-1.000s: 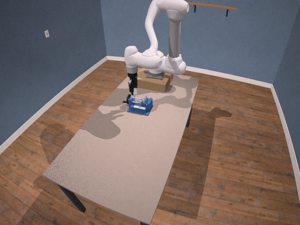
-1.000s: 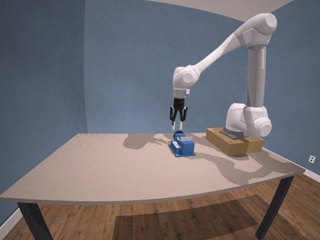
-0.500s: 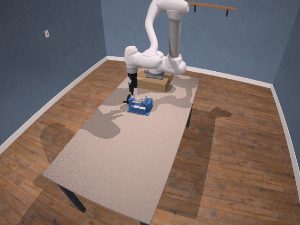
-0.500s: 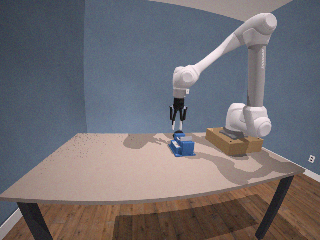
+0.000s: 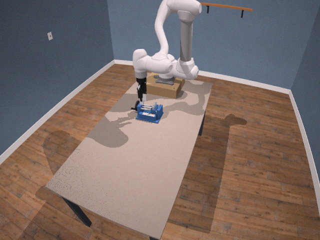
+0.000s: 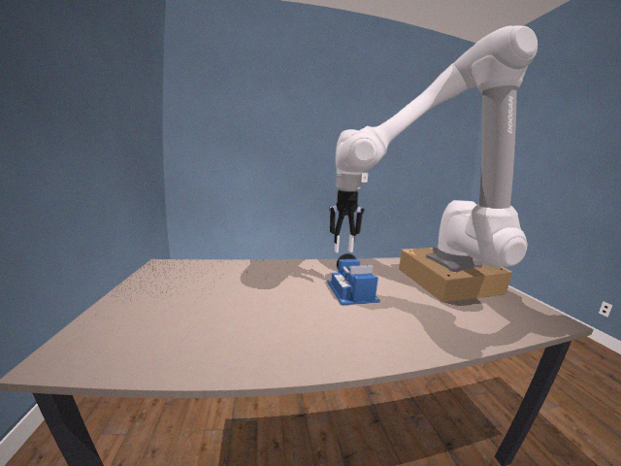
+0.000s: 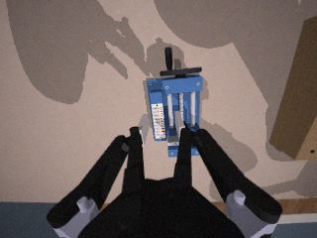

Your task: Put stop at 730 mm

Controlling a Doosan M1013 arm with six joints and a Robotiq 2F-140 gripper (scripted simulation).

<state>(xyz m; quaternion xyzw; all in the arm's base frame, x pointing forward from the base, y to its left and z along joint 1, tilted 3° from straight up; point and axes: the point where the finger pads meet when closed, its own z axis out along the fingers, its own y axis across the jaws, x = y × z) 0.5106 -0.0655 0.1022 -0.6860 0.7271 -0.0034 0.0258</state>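
A blue stop fixture sits on the table; it also shows in the exterior view and the wrist view. It has two silver rails, a screw between them and a white scale strip along one side. Its black handwheel with a short crank handle is at the fixture's far end in the wrist view, and shows in the top and exterior views. My gripper hangs fingers-down above the handwheel end, clear of it. Its fingers stand partly apart with nothing between them.
The arm's tan wooden base block stands just behind the fixture, at the right in the wrist view. The table's edge lies close behind the gripper in the wrist view. A wall shelf hangs high at the back.
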